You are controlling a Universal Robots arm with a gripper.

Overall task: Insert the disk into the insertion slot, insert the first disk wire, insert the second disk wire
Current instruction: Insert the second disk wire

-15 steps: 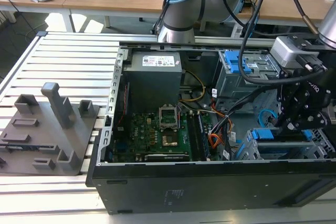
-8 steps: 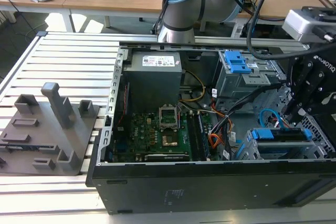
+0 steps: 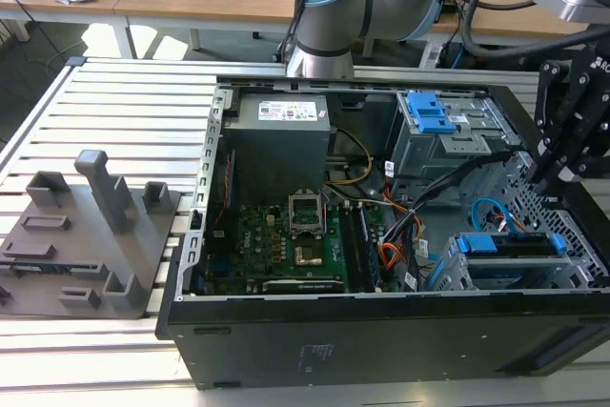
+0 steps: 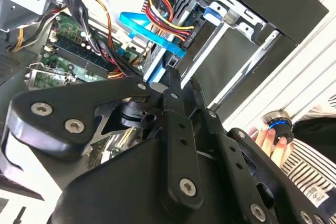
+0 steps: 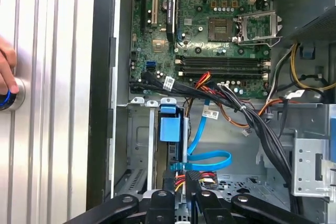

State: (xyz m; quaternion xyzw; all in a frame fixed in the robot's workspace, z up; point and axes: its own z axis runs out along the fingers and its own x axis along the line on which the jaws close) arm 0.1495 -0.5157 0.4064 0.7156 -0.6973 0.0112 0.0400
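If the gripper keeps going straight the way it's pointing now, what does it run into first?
Most likely the disk sitting in the insertion slot, right around its wire end where the blue cable loops. The gripper points at that end in the first wrist view, though depth is hard to judge.

Pincer [image 3: 558,173] hangs over the open case near the low drive cage [image 3: 505,259]. Black cable bundle [image 5: 220,95] and a looped blue cable [image 5: 207,156] cross the gap beside the cage. Motherboard [image 3: 286,245] area open above. Slatted counter [image 3: 114,102] around the grey fixture [image 3: 91,235] is bare.
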